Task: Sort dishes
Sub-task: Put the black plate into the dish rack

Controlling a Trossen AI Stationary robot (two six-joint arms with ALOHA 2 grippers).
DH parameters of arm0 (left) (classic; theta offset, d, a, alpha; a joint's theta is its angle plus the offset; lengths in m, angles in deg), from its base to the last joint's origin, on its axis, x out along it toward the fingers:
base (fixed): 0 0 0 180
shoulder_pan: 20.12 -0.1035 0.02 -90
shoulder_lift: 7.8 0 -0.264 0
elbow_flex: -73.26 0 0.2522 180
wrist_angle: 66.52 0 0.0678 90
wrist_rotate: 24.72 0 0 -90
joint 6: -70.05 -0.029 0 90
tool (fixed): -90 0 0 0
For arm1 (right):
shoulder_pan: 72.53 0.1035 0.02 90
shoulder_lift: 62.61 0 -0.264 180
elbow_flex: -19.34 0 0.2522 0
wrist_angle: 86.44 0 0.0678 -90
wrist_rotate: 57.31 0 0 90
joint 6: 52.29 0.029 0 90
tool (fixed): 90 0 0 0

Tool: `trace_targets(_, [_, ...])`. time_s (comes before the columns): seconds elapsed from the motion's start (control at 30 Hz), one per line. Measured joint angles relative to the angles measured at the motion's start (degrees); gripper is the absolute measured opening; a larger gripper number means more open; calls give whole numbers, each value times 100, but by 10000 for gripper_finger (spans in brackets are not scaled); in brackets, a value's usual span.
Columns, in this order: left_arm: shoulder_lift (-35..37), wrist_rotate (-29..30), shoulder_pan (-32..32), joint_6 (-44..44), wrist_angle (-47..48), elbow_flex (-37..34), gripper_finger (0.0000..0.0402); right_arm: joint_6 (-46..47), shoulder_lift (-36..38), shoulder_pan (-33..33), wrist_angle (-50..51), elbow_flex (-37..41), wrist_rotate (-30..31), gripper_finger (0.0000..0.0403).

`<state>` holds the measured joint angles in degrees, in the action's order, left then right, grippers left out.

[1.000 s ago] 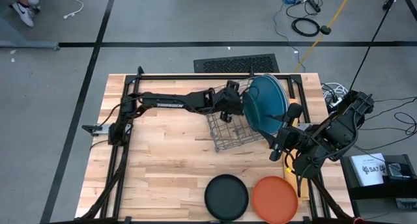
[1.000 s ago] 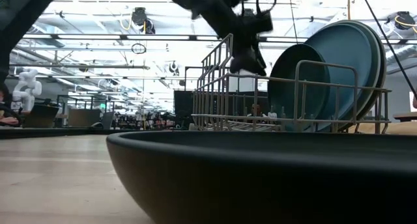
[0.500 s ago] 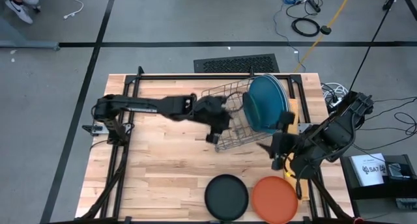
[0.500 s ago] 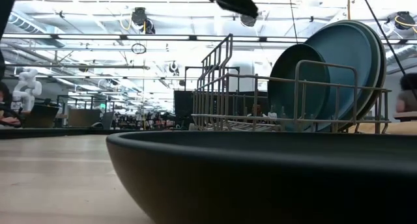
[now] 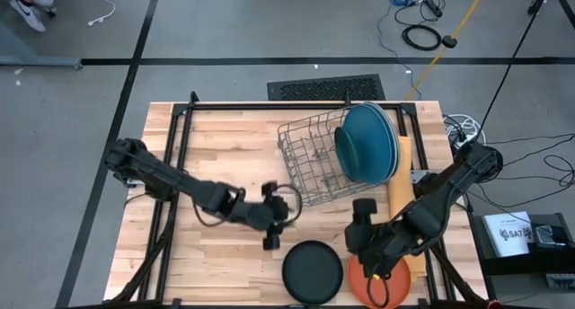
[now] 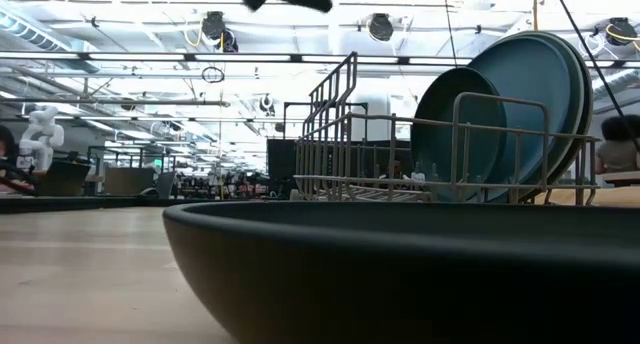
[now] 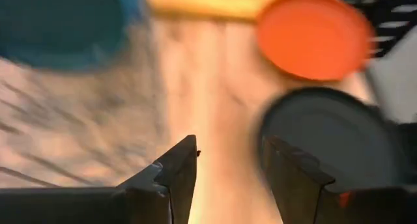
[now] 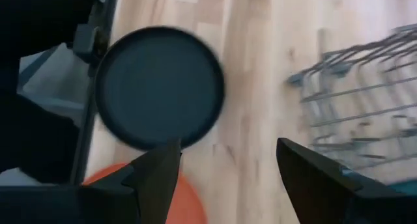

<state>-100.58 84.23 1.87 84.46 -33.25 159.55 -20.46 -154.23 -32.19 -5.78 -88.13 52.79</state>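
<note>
Wooden table (image 5: 216,147), wire rack (image 5: 314,161) holding upright blue plates (image 5: 367,143), both grippers open, empty.

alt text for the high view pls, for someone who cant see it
Overhead view of a wooden table: a wire dish rack holds upright blue round plates, while a black round plate and an orange round plate lie flat at the near edge. The left gripper and right gripper hover near them.
</note>
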Motion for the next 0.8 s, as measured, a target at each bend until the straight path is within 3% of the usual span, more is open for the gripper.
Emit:
trace_targets(0.17, [-521,-250,309,1835,-739,-621,173,-37,-227,28,-212,0,-87,247])
trace_targets(0.33, [-1178,-391,485,3234,-696,-722,173,-188,-255,50,-354,0,-96,247])
trace_targets(0.53, [-1681,-807,511,3756,-1506,-723,173,-567,-255,120,-355,0,-99,247])
trace_targets(0.8, [-1892,-670,409,3958,-1567,-719,173,-1089,-255,207,-357,0,-96,247])
